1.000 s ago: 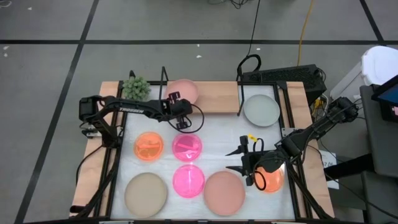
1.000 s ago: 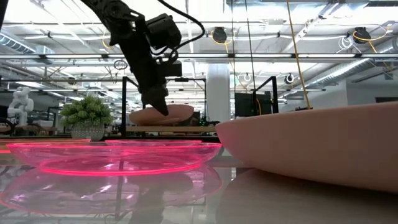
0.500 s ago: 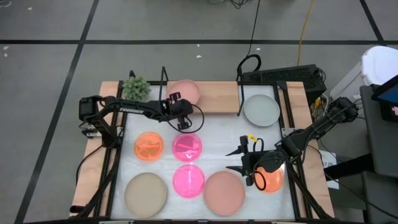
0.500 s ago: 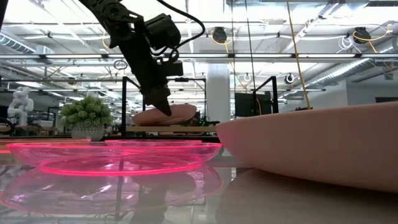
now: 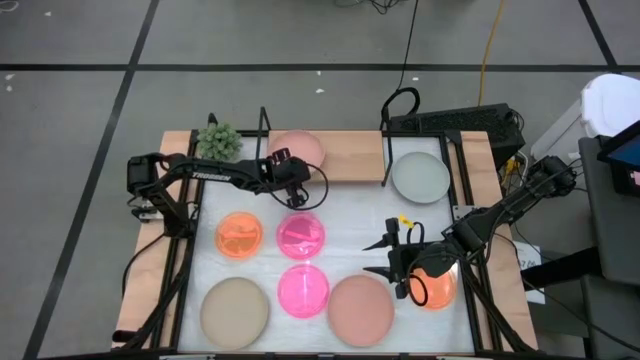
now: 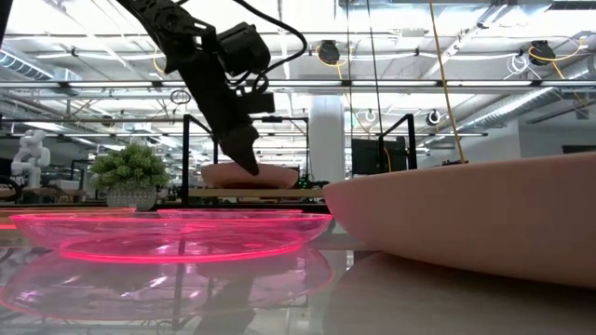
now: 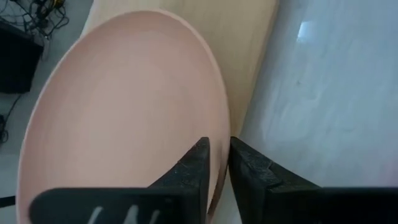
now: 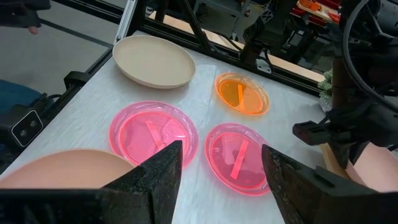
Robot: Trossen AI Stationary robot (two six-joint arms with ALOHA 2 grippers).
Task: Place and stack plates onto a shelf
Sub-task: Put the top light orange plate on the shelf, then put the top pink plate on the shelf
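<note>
A dusty pink plate [image 5: 298, 147] lies level on the shelf [image 5: 350, 158], at its left end; the low view shows the plate [image 6: 270, 175] on the shelf's board [image 6: 279, 193]. My left gripper [image 5: 292, 172] is shut on the plate's near rim. My right gripper [image 5: 378, 257] hangs open over the table's right half, between another dusty pink plate [image 5: 360, 308] and an orange plate [image 5: 437, 290], touching nothing. Its fingers stand wide apart in the right wrist view [image 8: 217, 180]. My left gripper [image 7: 217, 155] pinches the dusty pink plate's near rim [image 7: 222, 134] between its two fingers, one finger [image 7: 193, 168] over the plate's inside and one [image 7: 249, 174] outside it. The fingers [image 6: 244, 154] slant down from above and the near side. The plate sits level on the shelf board.
On the white tabletop lie an orange plate [image 5: 240, 235], two hot pink plates [image 5: 300, 237] [image 5: 303, 290] and a beige plate [image 5: 235, 310]. A pale grey plate [image 5: 420, 177] lies right of the shelf's right upright [image 5: 385, 150]. A small potted plant [image 5: 218, 140] stands by the left upright.
The dusty pink plate, tilted a second ago with its near side raised, has come down level onto the shelf board. My left gripper has barely moved, still shut on the rim. The right arm has kept still.
</note>
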